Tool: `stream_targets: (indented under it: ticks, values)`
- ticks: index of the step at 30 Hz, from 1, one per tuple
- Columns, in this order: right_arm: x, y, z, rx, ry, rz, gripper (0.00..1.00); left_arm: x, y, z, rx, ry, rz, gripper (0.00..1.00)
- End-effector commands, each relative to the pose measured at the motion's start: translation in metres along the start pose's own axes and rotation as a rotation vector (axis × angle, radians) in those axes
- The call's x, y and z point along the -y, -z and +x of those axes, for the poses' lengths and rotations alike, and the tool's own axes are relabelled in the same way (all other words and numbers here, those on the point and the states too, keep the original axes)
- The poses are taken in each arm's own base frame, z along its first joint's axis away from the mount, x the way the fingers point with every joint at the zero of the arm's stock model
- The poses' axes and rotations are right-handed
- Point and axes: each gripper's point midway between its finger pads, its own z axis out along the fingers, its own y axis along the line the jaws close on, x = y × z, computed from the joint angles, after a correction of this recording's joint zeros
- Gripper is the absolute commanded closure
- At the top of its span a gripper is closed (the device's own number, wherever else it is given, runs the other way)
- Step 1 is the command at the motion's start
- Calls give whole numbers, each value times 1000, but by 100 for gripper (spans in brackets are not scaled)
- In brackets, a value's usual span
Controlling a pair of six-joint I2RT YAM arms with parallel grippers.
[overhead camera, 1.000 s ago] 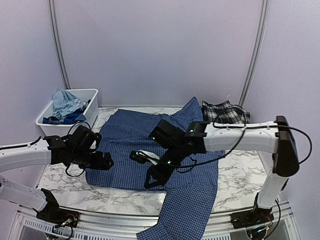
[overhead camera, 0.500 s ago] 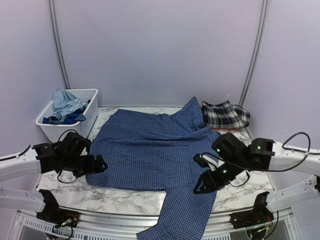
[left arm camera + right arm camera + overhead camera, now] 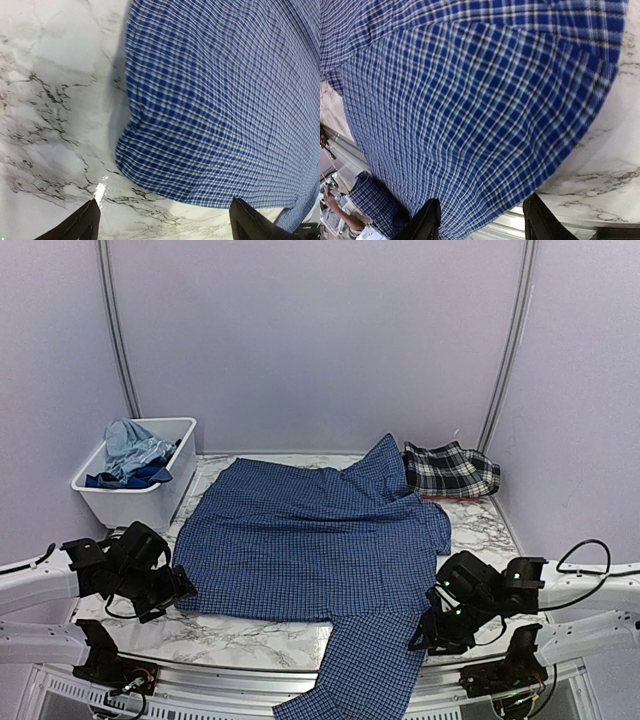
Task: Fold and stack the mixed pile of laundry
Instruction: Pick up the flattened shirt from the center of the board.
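Observation:
The navy small-check button shirt [image 3: 310, 540] lies spread flat over the marble table, one sleeve hanging off the front edge. It also shows in the left wrist view [image 3: 210, 100] and the right wrist view [image 3: 470, 95]. The black-and-white plaid piece [image 3: 450, 469] lies folded at the back right. The light blue T-shirt [image 3: 135, 445] and a royal blue garment [image 3: 128, 478] sit in the white bin [image 3: 150, 500]. My left gripper [image 3: 172, 592] is open and empty beside the shirt's left hem corner. My right gripper [image 3: 425, 632] is open and empty above the shirt's front right part.
The white bin stands at the back left corner. The metal rail [image 3: 240, 685] runs along the table's front edge. A thin red object [image 3: 445, 498] lies in front of the plaid piece.
My right arm has pulled back from the shirt's middle to the front right corner. My left arm has drawn back to the left, away from the shirt's hem.

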Motion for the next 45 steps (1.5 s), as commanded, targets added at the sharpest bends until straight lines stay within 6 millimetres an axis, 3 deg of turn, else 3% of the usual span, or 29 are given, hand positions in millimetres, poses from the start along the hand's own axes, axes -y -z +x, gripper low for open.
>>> stream_targets:
  ticks: [1, 3, 5, 7, 15, 18, 27, 32, 42, 45]
  values:
    - [-12, -3, -25, 79, -44, -15, 51, -20, -2, -7, -14, 141, -38, 8]
    - [-8, -4, -30, 80, -45, -10, 66, -25, -2, -11, -22, 174, -33, 10]
    - [-8, -2, -34, 94, -61, -22, 88, -27, -2, -14, -29, 193, -28, 15]
    - [-9, 3, -37, 115, -71, -42, 100, -26, -2, -15, -36, 200, -16, 21]
    - [-20, 15, -43, 156, -56, -97, 100, -24, -8, -2, -90, 202, 27, 48]
    - [-25, 17, -45, 163, -43, -106, 100, -26, -16, 5, -109, 213, 41, 50]
    - [-27, 18, -45, 160, -29, -112, 100, -22, -28, -6, -70, 203, 51, 50]
    - [-28, 20, -47, 170, -29, -110, 100, -21, -32, -7, -86, 191, 22, 68]
    - [-37, 37, -44, 183, -24, -152, 100, -23, -13, 1, -110, 209, 24, 99]
    - [-45, 48, -39, 182, -18, -201, 100, -26, -5, 8, -125, 215, 21, 100]
